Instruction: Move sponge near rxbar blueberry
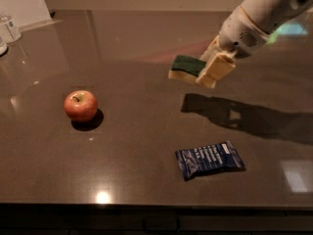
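The sponge (186, 67), dark green on top and pale yellow below, hangs in the air above the dark table, right of centre. My gripper (211, 68) is shut on its right end, with one cream pad (215, 71) in front. The white arm comes in from the top right. The sponge's shadow (210, 106) falls on the table below it. The rxbar blueberry (209, 159), a dark navy wrapper with white print, lies flat near the front edge, below and slightly right of the sponge and well apart from it.
A red apple (80, 105) sits on the left half of the table. A clear bottle (11, 27) stands at the far left back. The table's front edge (146, 207) runs along the bottom.
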Available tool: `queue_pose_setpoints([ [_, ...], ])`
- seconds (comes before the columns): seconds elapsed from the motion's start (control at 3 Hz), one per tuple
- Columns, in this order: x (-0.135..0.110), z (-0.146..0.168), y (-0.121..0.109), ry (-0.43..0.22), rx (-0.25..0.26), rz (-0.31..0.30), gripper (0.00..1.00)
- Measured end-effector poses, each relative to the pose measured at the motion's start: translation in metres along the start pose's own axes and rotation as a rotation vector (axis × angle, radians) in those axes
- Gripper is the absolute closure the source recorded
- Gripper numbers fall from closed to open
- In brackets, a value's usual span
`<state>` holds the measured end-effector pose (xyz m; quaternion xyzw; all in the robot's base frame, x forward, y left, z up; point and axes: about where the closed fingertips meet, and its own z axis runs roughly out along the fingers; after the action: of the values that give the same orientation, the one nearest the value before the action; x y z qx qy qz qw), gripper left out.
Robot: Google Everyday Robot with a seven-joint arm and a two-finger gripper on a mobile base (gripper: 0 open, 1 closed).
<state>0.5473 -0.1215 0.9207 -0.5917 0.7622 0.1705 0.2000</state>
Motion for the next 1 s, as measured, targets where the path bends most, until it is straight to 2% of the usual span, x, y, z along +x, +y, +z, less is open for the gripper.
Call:
queue_pose_setpoints([
  [0.33,0.026,-0.013,0.038,0.030,-0.053,-0.066,1.00],
  [0.67,0.053,-0.016,0.063,0.048,-0.079,-0.109,1.00],
  [1.0,0.078,-0.013,0.081,0.052,-0.096,-0.143,0.84],
])
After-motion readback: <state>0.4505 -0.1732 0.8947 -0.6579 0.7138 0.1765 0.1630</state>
